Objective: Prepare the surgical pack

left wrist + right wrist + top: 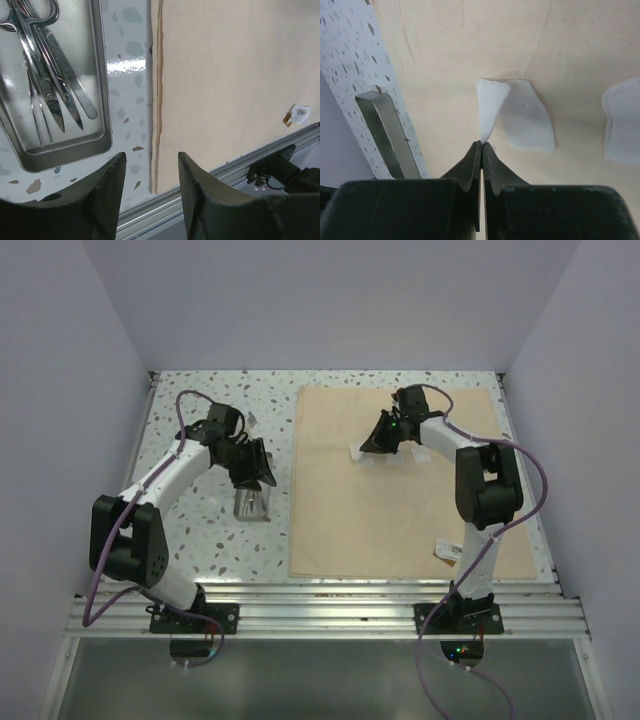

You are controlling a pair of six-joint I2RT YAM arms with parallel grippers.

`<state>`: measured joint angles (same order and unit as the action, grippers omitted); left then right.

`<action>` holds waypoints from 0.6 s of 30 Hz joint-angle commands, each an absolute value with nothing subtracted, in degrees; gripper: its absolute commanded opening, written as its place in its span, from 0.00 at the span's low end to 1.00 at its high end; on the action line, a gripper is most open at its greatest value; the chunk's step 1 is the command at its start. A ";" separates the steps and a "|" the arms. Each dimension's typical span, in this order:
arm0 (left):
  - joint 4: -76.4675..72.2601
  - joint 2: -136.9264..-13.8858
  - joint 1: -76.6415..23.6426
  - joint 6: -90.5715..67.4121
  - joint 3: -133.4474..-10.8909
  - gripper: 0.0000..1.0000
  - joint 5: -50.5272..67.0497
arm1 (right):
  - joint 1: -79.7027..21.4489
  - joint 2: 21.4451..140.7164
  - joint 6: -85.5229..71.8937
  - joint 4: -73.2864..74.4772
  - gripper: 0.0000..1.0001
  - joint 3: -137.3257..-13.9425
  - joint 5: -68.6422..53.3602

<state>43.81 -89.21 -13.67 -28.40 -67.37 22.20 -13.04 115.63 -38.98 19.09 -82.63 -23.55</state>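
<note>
Little was done: the tan cloth (400, 500) lay spread, the right gripper (482, 145) was pinched shut on one gauze square (491, 102) by its corner (others lay flat nearby), and the left gripper (151, 159) hung half-open, empty, near the tray (101, 75) holding scissors (30, 52) and forceps (75, 85).

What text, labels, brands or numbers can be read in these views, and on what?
No text can be read in any view.
small white packet: any print is too small and blurred to read.
metal tray, scissors, white gauze, tan cloth: no markings show.
</note>
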 commanded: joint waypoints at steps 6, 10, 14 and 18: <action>41.75 -89.38 -14.06 -28.56 -69.35 0.50 23.29 | -12.39 115.40 -39.20 16.96 0.00 -80.16 -19.61; 41.84 -89.38 -14.06 -28.48 -69.26 0.50 23.29 | -12.30 115.05 -39.11 16.79 0.00 -78.84 -18.55; 41.75 -89.65 -14.06 -28.48 -69.43 0.50 23.47 | -12.22 115.05 -39.02 16.79 0.00 -78.14 -17.67; 41.75 -89.91 -14.06 -28.39 -69.52 0.50 23.47 | -12.13 115.14 -39.02 17.14 0.00 -77.96 -17.05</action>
